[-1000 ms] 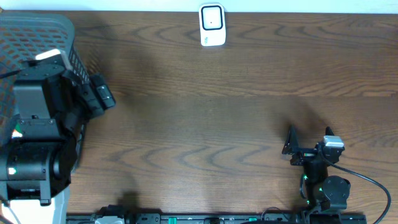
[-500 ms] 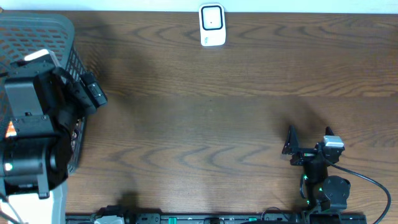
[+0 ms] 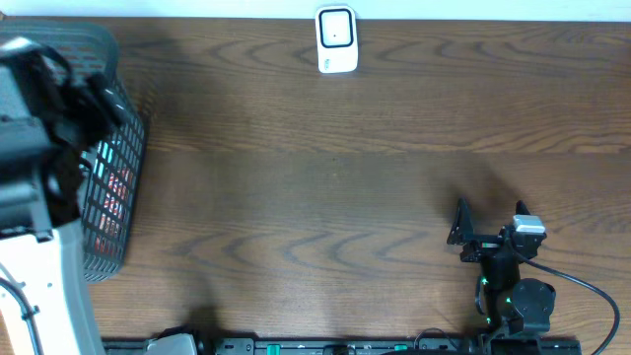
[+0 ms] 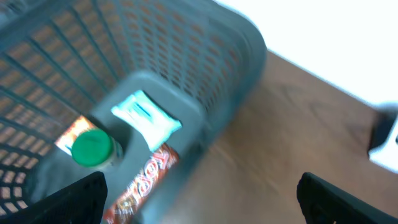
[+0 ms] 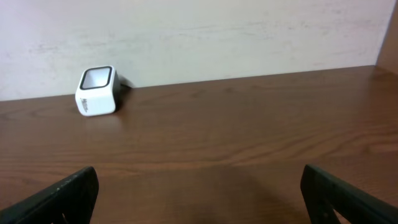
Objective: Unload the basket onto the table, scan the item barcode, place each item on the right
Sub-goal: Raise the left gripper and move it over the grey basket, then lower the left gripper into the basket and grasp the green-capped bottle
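My left gripper (image 4: pixel 202 180) released above basket (image 4: pixel 236 56); green-capped bottle (image 4: pixel 92 148) lower left, cap toward camera, long axis blurred; my right gripper (image 5: pixel 199 171) released, empty.

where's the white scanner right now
The small white box-shaped scanner stands at the far edge of the wooden table, mid-width in the overhead view, well apart from the grey mesh basket at left.

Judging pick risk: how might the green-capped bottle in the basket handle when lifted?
The green-capped bottle looks round, so probably apt to slip or roll. It seems to touch a red packet, which may shift.
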### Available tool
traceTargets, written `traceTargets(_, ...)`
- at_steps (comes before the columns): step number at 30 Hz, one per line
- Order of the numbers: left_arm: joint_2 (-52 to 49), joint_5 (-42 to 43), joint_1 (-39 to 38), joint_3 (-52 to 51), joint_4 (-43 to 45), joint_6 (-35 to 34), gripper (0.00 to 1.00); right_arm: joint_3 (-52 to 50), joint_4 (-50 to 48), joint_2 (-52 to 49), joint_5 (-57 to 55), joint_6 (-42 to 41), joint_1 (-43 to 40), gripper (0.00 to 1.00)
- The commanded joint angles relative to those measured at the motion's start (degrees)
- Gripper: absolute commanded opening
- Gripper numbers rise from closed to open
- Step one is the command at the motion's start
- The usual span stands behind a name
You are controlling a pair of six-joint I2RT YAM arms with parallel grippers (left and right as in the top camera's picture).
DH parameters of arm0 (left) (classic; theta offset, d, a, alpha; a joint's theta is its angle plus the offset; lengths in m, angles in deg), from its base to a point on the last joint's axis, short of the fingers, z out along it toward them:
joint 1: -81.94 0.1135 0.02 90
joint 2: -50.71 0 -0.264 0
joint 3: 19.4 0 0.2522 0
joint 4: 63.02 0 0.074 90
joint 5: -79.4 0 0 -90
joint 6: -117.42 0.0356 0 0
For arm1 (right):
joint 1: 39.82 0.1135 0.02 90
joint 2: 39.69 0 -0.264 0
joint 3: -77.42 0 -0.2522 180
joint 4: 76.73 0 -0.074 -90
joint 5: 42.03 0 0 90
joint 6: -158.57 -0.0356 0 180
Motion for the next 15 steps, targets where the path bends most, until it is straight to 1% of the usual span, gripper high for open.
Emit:
traceTargets(1, -2.19, -0.74, 5.6, 6.29, -0.37, -0.59, 0.98, -0.09, 0.22, 0.22, 0.28, 0.57, 0.46, 0.99)
traceTargets(4, -4.26, -0.57, 11.19, 8.83, -2.38, -3.13, 0.98, -0.09, 0.22, 0.22, 0.28, 0.57, 0.46, 0.99)
traceTargets(9, -8.15, -0.31, 19.26, 8.76, -5.38, -8.81, 0.98, -0.09, 0.22, 0.22, 0.28, 0.57, 0.46, 0.99)
traceTargets(12, -11.34, -0.31, 21.59, 8.76, -6.21, -9.46, 0.98, -0.09, 0.22, 0.22, 0.28, 0.57, 0.46, 0.99)
traceTargets(15, -14.58, -0.28, 22.12, 8.5, -7.76, -9.6, 0.98, -0.09, 0.22, 0.22, 0.28, 0.57, 0.46, 0.99)
